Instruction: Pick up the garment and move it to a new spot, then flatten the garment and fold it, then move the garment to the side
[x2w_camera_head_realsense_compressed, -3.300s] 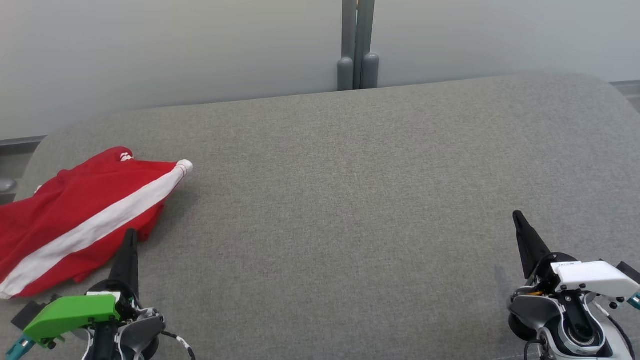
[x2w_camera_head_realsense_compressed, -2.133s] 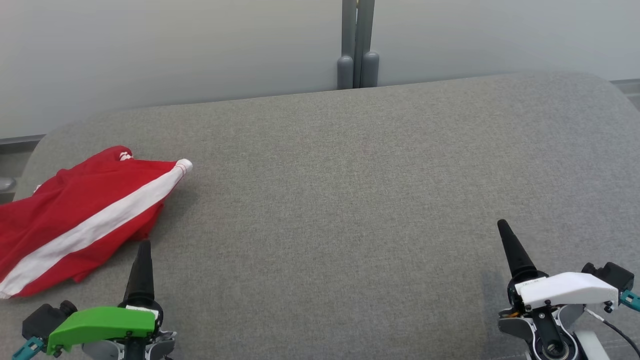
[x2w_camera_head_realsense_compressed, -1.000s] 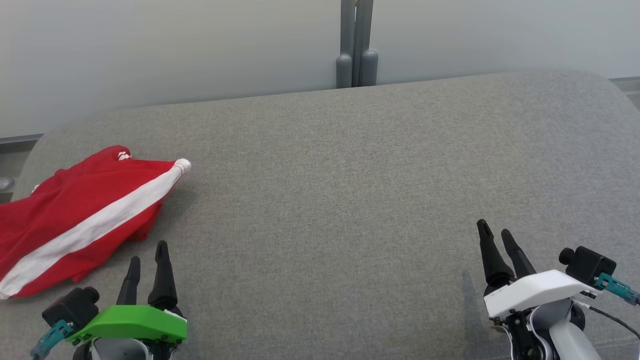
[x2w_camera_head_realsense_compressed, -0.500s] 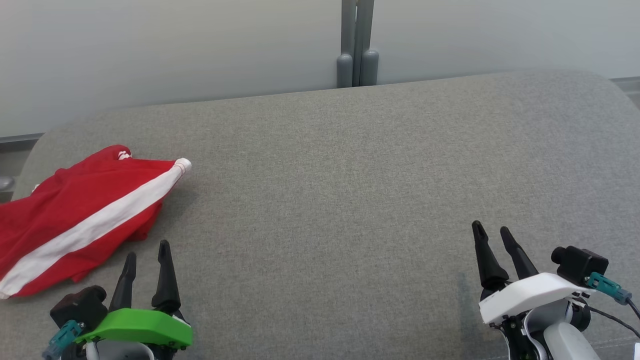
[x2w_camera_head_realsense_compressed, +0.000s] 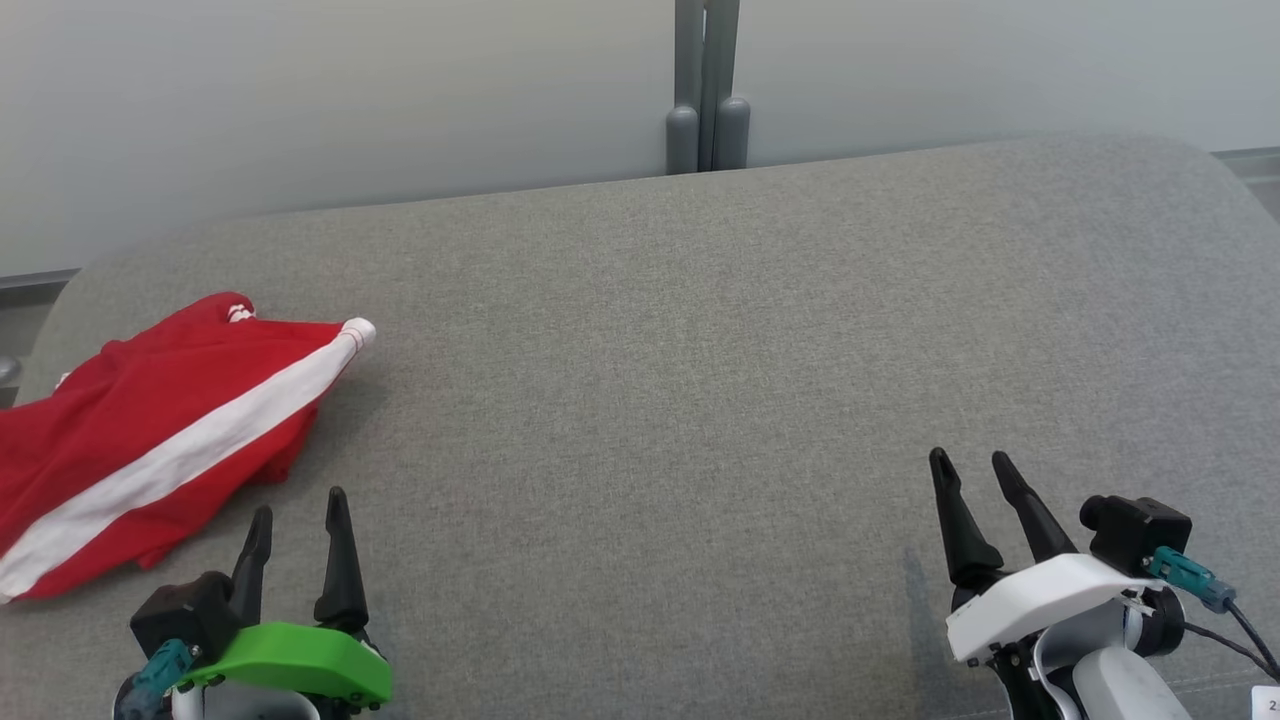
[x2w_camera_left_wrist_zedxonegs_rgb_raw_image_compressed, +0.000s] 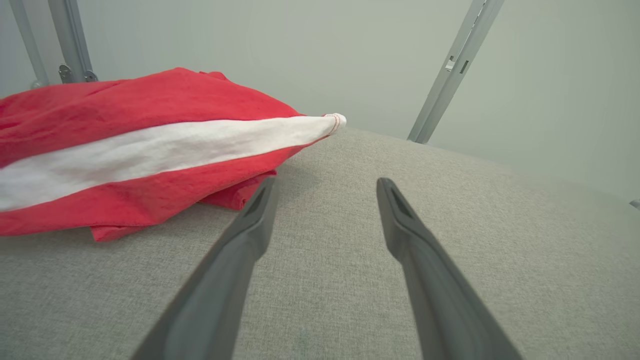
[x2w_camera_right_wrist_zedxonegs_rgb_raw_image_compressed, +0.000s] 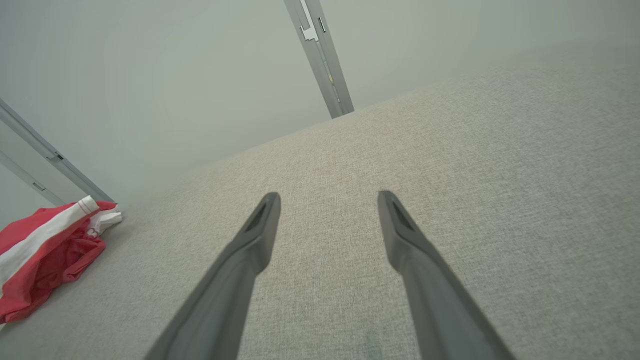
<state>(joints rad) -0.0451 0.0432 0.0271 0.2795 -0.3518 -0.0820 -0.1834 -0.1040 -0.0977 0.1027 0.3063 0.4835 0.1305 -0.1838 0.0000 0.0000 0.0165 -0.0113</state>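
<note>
To the left of the left gripper's (x2w_camera_head_realsense_compressed: 300, 501) fingertips, and a little beyond them, the garment (x2w_camera_head_realsense_compressed: 150, 440) lies crumpled on the grey upholstered surface (x2w_camera_head_realsense_compressed: 650, 400). It is red cloth crossed by a broad white stripe (x2w_camera_head_realsense_compressed: 190, 450), which runs to a white hem (x2w_camera_head_realsense_compressed: 358, 332) edged with a thin red stitch line. No print or logo can be read on it. In the head view a strip of bare grey shows between the garment's near edge and the left gripper's outer finger, so they are close but apart. In the left wrist view that finger's tip sits just at the cloth's lower fold.

The left gripper carries a green cover (x2w_camera_head_realsense_compressed: 290, 665). Its two dark fingers are spread with nothing between them, and they hover low over the fabric surface.

Ahead of both grippers and between their lines, a grey post (x2w_camera_head_realsense_compressed: 705, 90) stands against the pale wall (x2w_camera_head_realsense_compressed: 350, 100) at the surface's far edge.

The right gripper (x2w_camera_head_realsense_compressed: 968, 456), well apart from the garment, wears a white cover (x2w_camera_head_realsense_compressed: 1030, 595) with a teal connector (x2w_camera_head_realsense_compressed: 1180, 575) at its side. Its fingers are also parted and hold nothing, with only grey weave under and ahead of them. In the right wrist view the garment sits far off to the left of its fingertips.

A small white tag (x2w_camera_head_realsense_compressed: 1266, 702) at the picture's lower right corner bears a character too cropped to read.
</note>
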